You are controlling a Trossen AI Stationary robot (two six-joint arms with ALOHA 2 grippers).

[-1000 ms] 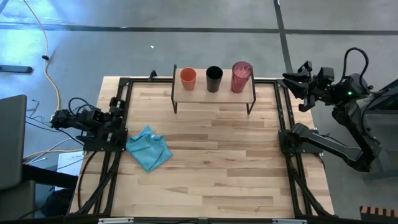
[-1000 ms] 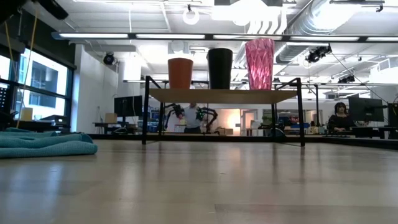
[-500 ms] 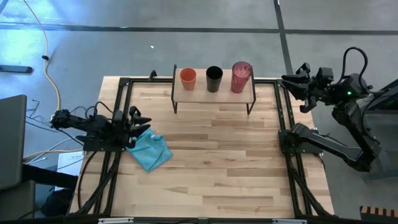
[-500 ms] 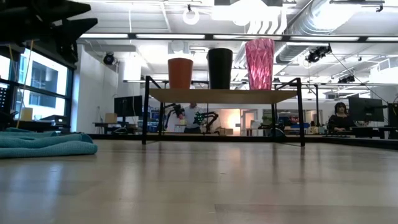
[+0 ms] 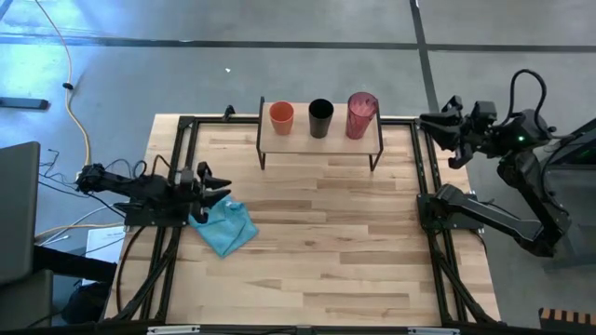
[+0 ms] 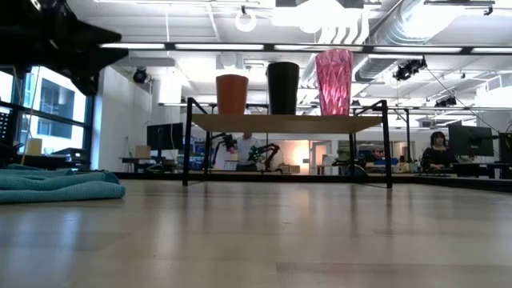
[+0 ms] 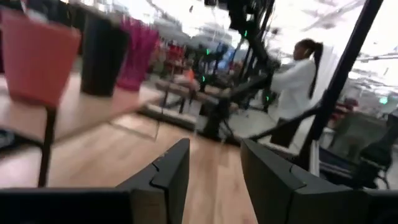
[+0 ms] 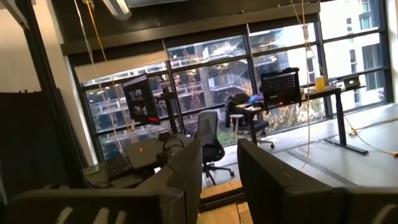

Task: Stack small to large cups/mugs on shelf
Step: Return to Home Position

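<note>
The table [image 5: 317, 242] is pale butcher-block wood, smooth with a soft sheen. The shelf [image 5: 300, 140] is a light-wood board on thin black metal legs. The orange cup [image 5: 281, 115] and the black cup [image 5: 320, 115] look opaque and matt. The pink tumbler [image 5: 361, 113] is translucent, ribbed and glossy. The blue cloth [image 5: 225, 223] is soft, rumpled fabric. The left gripper [image 7: 214, 152] has matt dark fingers [image 7: 166, 180].
</note>
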